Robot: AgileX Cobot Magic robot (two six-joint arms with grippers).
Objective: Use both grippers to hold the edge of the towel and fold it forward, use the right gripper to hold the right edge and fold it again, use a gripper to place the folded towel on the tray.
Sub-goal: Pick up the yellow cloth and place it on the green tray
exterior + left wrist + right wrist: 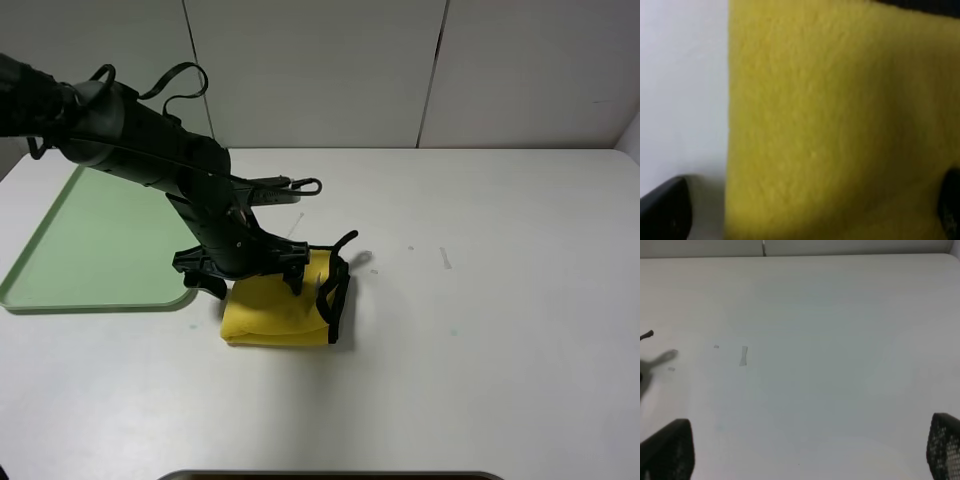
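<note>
The towel (pixel 275 312) lies folded on the white table (pixel 480 300), a thick yellow pad a little left of the middle in the high view, with its black binding showing along the edge at its 3 o'clock side and a black loop (pixel 343 243) curling up off the corner at about 1 o'clock. The tray (pixel 95 245), pale green with a low rim, sits flat on the table at roughly 10 o'clock from the towel, close to it but not touching; nothing lies on the part of it that shows. The left arm (pixel 140 145) reaches in from the upper left corner and bends down over the towel, so that the left gripper (pixel 250 275) sits low over the towel's far left part, at about 10 to 11 o'clock on the cloth, with one finger off its left edge. Its jaws are spread wide: the left wrist view shows yellow plush filling most of the space between the two black fingertips (pixel 665 212). Whether the tips touch the cloth cannot be told. The right gripper (pixel 805 452) is outside the high view; its own camera shows its fingers (pixel 667 450) spread wide over bare table, holding nothing.
</note>
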